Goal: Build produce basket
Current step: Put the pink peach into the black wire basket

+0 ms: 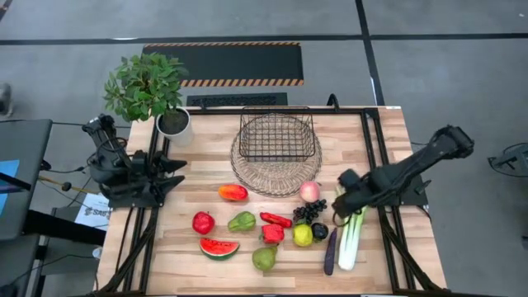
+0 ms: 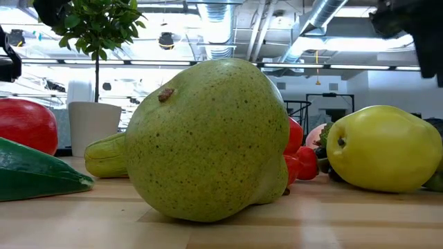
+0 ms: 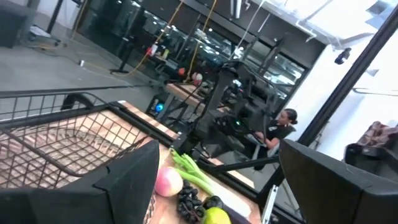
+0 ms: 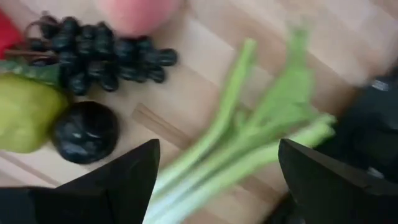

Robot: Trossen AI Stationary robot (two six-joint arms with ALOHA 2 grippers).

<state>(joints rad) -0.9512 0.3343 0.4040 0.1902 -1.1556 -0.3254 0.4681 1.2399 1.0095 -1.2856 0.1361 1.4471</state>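
The dark wire basket [image 1: 276, 132] stands on a round pale wire tray [image 1: 276, 175] at the table's far middle. The produce lies in front of it: mango [image 1: 233, 192], apple [image 1: 203, 223], pears [image 1: 242, 221] [image 1: 264, 258], watermelon slice [image 1: 219, 247], chili [image 1: 275, 219], peach [image 1: 309, 191], grapes [image 1: 309, 210], eggplant [image 1: 330, 252] and leek [image 1: 352, 239]. My right gripper [image 1: 350, 195] [image 4: 217, 180] points down, open, above the leek's green leaves [image 4: 249, 137], clear of them. My left gripper [image 1: 175, 175] [image 3: 217, 186] stands open and level at the table's left edge, with nothing between its fingers.
A leafy plant in a white pot [image 1: 173, 124] stands at the far left corner, close to my left arm. A red pepper [image 1: 272, 233], a yellow-green fruit [image 1: 303, 235] and a dark round fruit [image 1: 319, 231] lie among the produce. Bare wood shows at the table's near left and far right.
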